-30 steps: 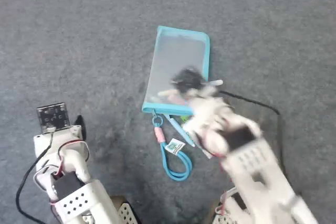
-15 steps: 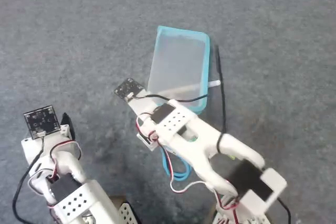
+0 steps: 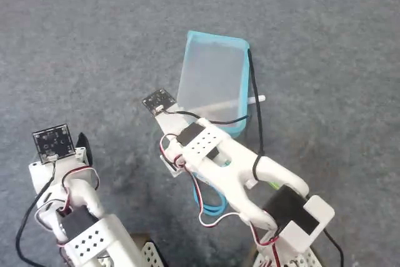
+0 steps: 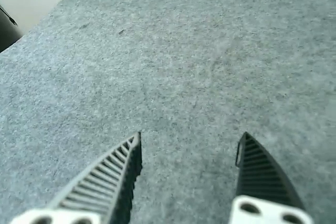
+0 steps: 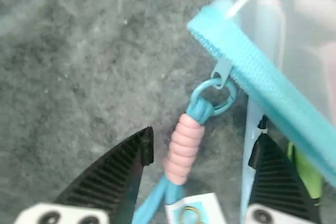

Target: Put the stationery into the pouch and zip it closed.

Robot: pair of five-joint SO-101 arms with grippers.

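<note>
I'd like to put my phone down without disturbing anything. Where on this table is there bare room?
Bare grey mat spreads wide left of the translucent turquoise-edged pouch, beyond the left gripper, and also far right of the pouch. Crowded: the pouch's near end, where the right gripper straddles the pink-beaded blue cord.
</note>
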